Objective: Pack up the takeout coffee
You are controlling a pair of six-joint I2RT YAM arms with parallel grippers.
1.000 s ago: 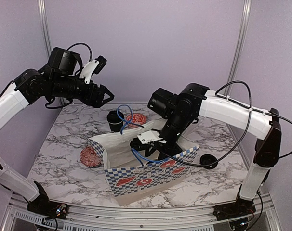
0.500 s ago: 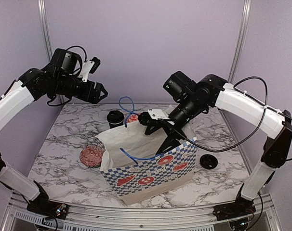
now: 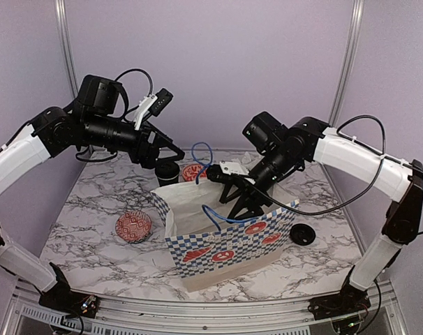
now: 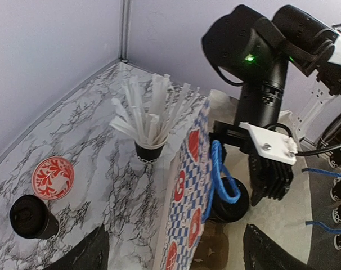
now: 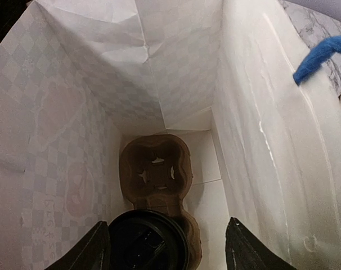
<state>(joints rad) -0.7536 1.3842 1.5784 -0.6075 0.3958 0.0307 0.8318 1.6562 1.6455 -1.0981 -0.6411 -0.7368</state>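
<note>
As I look in from the near edge, the bag (image 3: 225,248) comes first, blue-and-white check with red panels whose lettering is too small to read. Deep inside it, a lidded cup (image 5: 148,243) sits in one hole of the carrier (image 5: 156,169). My right gripper (image 5: 167,224) hangs at the bag's mouth above that cup, jaws partly open, gripping nothing. A loose lid (image 3: 301,234) lies right of the bag, a red patterned disc (image 3: 133,227) left. Farther back, a second lidded cup (image 3: 167,173) stands on the table (image 3: 93,202) beside another red disc (image 3: 197,172). A cup of white sticks (image 4: 148,149) carries print I can't read. My left gripper (image 4: 175,236) hovers in the air near the second lidded cup, jaws wide, empty.
</note>
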